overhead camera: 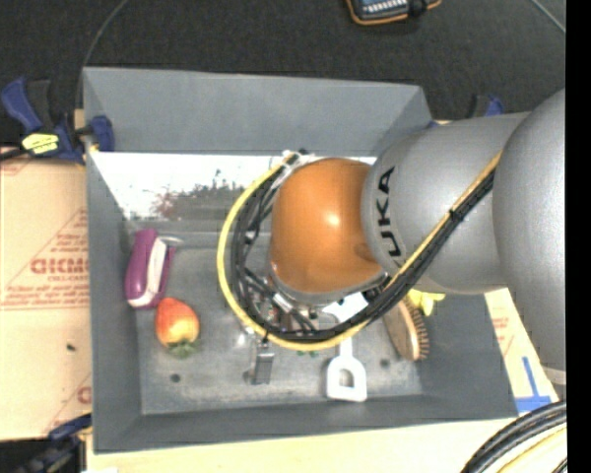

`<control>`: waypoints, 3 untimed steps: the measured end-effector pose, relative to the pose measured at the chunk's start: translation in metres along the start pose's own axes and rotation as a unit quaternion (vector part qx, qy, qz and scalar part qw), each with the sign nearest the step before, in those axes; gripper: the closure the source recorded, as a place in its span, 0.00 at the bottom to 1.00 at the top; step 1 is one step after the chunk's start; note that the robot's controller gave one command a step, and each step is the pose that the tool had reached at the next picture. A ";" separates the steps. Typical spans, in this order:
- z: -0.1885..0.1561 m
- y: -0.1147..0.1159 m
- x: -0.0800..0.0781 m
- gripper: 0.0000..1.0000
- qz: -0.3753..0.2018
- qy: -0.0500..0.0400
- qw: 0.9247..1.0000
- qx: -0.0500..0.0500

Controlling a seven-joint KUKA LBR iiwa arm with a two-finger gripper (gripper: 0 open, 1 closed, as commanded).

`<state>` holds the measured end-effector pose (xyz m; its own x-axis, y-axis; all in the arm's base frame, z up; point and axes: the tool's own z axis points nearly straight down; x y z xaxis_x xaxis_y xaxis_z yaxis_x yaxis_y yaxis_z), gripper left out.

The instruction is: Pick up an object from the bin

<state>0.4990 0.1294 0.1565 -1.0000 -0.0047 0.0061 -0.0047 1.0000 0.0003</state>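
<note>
My gripper [261,366] hangs low over the bin floor at the front middle, under the orange wrist cover, with bare floor beneath it. A red and yellow apple-like fruit [177,325] lies to its left, a short way off. A white flat piece with a loop handle [347,377] lies just to its right, near the front wall. Nothing shows in the gripper.
A purple and white oblong thing [146,267] lies by the left wall. A wooden brush [411,331] and a yellow thing [428,304] sit at the right, partly under the arm. The arm and its cables cover the bin's middle and right.
</note>
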 end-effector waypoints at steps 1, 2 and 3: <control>-0.004 -0.001 -0.002 0.00 0.003 -0.004 1.000 0.000; 0.078 -0.044 -0.094 0.00 -0.132 -0.007 0.991 0.000; 0.085 -0.073 -0.084 0.00 -0.088 -0.007 0.996 -0.001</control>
<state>0.5831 0.0568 0.0710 -0.9836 -0.1801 -0.0078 -0.1801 0.9836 0.0019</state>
